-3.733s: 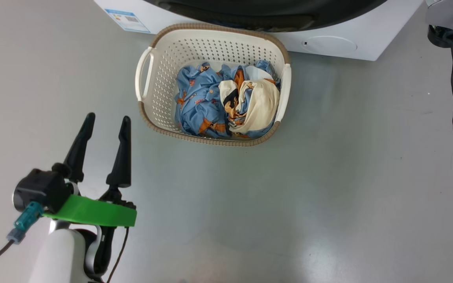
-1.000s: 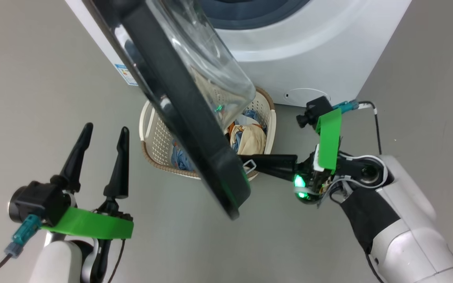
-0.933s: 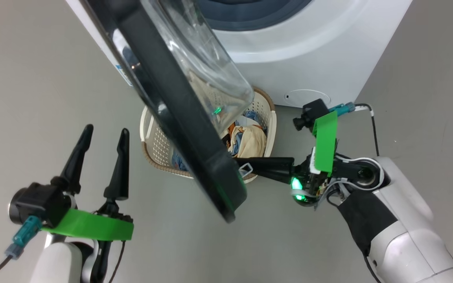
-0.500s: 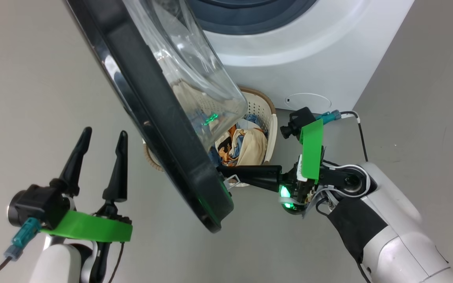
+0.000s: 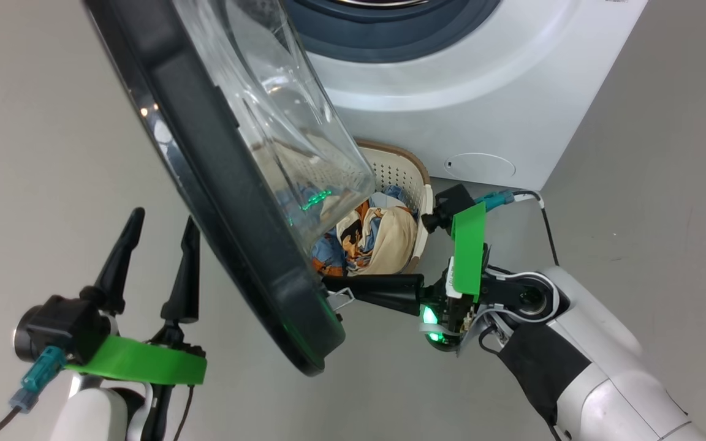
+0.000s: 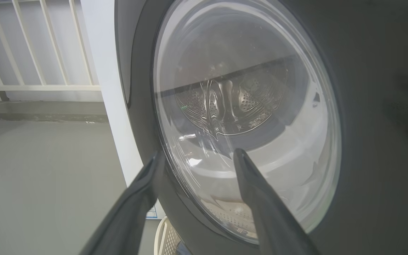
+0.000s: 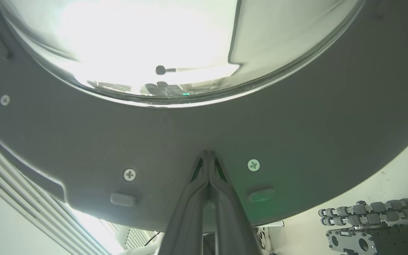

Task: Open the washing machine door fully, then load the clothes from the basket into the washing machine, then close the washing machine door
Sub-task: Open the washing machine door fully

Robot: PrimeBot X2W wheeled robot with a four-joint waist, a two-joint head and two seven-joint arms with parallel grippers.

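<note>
The washing machine door, black with a clear glass bowl, stands swung out from the white washing machine. My right gripper is shut, and its tips press on the door's inner black ring near the latch. My left gripper hangs open at the lower left, on the door's outer side, holding nothing. In the left wrist view its fingers frame the door window. Under the door stands the basket, with the blue and cream clothes in it.
Grey floor lies all around. A cable loops from my right wrist. A white railing stands behind the machine. A block of grey rollers lies at the right wrist view's lower right.
The door has swung further open, leftward, with my shut right gripper following it on its inner side. More of the clothes now show. My left gripper has risen a little.
</note>
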